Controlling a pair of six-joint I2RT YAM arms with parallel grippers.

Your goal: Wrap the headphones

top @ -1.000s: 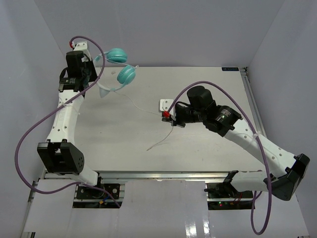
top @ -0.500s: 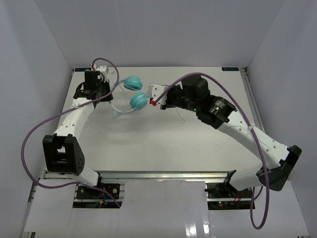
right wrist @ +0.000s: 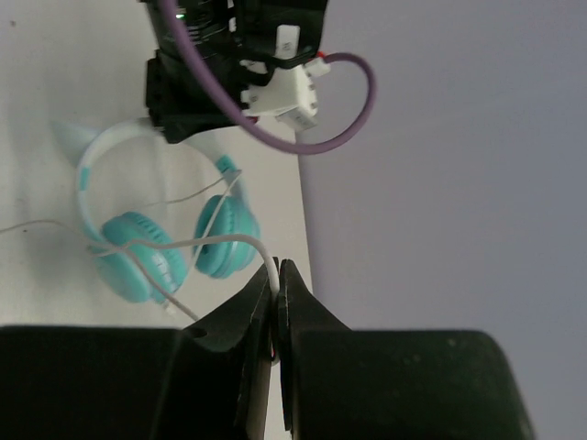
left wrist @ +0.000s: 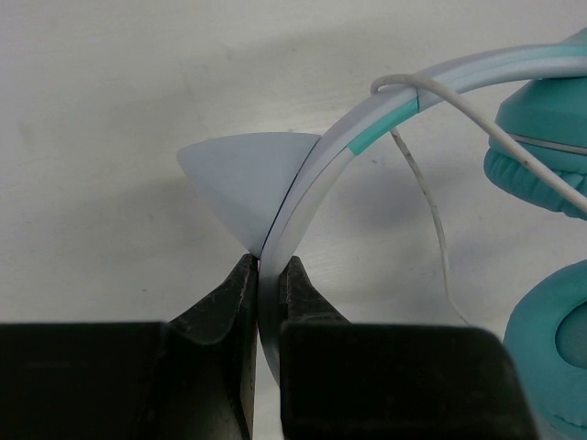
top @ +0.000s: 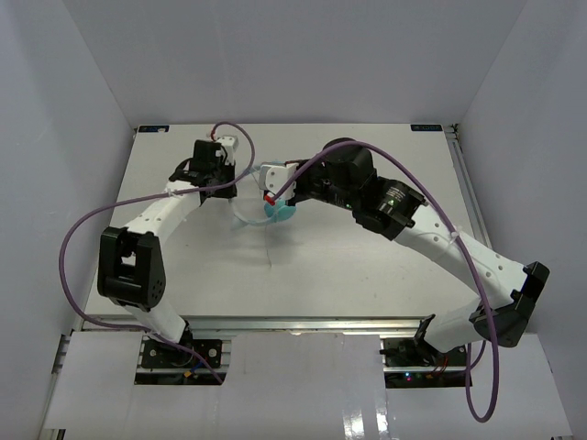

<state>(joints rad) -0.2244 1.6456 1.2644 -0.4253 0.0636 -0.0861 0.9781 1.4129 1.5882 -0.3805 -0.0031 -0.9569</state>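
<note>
Wrap under way — cable partly looped, far from finished.
The left gripper [left wrist: 266, 270] clamps the headband [left wrist: 367, 137]; the headphones [top: 278, 210] sit at 11 o'clock from the table [top: 367, 275] centre. The right gripper [right wrist: 275, 275] pinches the cable [right wrist: 183, 243] — one strand crosses the band, slack trails toward 6 o'clock.

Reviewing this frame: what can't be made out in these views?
- Right wrist view: the cable vanishes between the shut fingers of the right gripper; another strand runs off the left edge.
- Top view: the headphones sit mostly hidden under that gripper.
- Left wrist view: both ear cups are cut off by the right edge.
</note>
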